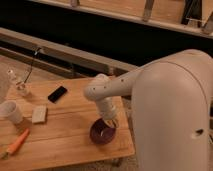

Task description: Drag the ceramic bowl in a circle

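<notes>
The ceramic bowl (102, 134) is round, glossy dark purple, and rests on the wooden table (60, 135) near its right front corner. My gripper (107, 123) reaches down from the white arm (107, 92) into the bowl's far rim. The fingertips show below the arm's wrist, and part of the bowl's back edge is covered.
A white cup (10, 111) stands at the table's left edge. A pale block (39, 114), a carrot (16, 143), a black phone (57, 93) and a clear glass object (19, 86) lie on the left half. The robot's large white body (175, 120) fills the right.
</notes>
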`<state>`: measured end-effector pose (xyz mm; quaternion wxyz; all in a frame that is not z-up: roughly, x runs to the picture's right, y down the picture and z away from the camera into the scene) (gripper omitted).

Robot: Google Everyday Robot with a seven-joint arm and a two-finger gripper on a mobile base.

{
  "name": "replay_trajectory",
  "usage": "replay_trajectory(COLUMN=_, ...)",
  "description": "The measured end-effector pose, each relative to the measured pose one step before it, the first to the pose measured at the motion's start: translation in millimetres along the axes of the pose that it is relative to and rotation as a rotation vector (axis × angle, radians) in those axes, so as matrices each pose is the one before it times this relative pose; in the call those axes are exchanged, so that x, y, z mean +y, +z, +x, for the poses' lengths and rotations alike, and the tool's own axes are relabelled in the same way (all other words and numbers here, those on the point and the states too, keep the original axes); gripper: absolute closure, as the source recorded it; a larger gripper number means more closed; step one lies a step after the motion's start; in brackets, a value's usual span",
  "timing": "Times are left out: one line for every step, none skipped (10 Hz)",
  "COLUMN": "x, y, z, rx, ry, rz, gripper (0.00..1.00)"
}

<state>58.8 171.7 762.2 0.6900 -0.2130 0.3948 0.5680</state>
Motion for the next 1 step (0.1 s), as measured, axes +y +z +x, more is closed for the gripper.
replay_trajectory(x=-6.55, y=-9.03, z=-17.29, rx=-0.01557, ry=0.01922, rz=0.00163, gripper=1.0)
